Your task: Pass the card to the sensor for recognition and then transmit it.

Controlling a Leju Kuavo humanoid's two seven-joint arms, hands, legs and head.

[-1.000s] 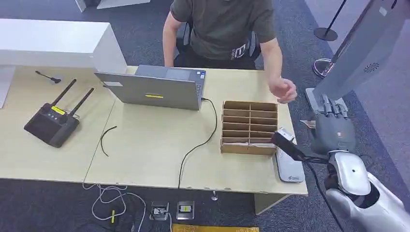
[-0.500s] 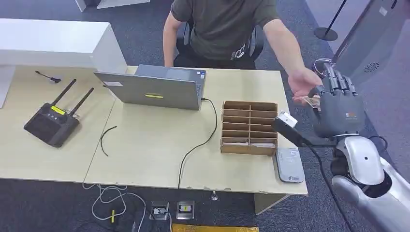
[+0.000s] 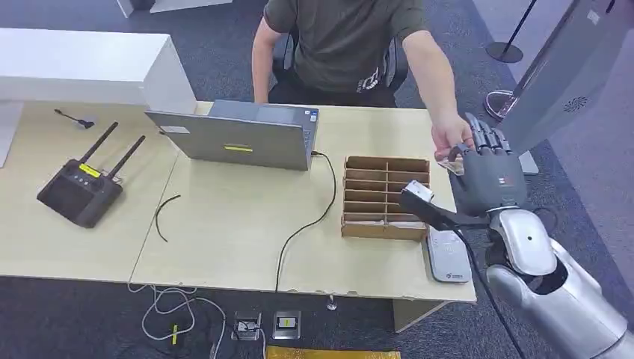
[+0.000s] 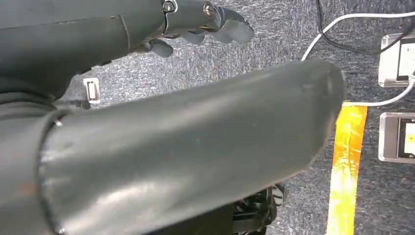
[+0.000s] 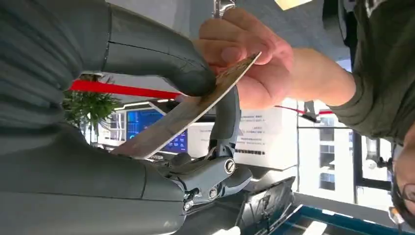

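Note:
My right hand [image 3: 490, 176] is raised beside the table's right end and meets a person's hand [image 3: 448, 138]. A thin pale card [image 3: 451, 163] sits between the two hands. In the right wrist view my thumb [image 5: 161, 54] presses the card [image 5: 195, 110] against my fingers, while the person's hand [image 5: 264, 63] pinches its far end. The grey flat sensor [image 3: 447, 258] lies on the table's front right corner, below and in front of my hand. My left hand [image 4: 195, 137] hangs over the carpet with nothing between thumb and fingers.
A cardboard divider box [image 3: 386, 196] stands left of the sensor. A grey laptop [image 3: 239, 134] with a black cable [image 3: 314, 217] sits mid-table, and a black remote controller at the left. The person sits behind the table [image 3: 224, 239]. A grey kiosk [image 3: 561, 82] stands at the right.
My right hand rose with the card from beside the table edge, then shifted left. The person's hand reached out and now grips the card's other end.

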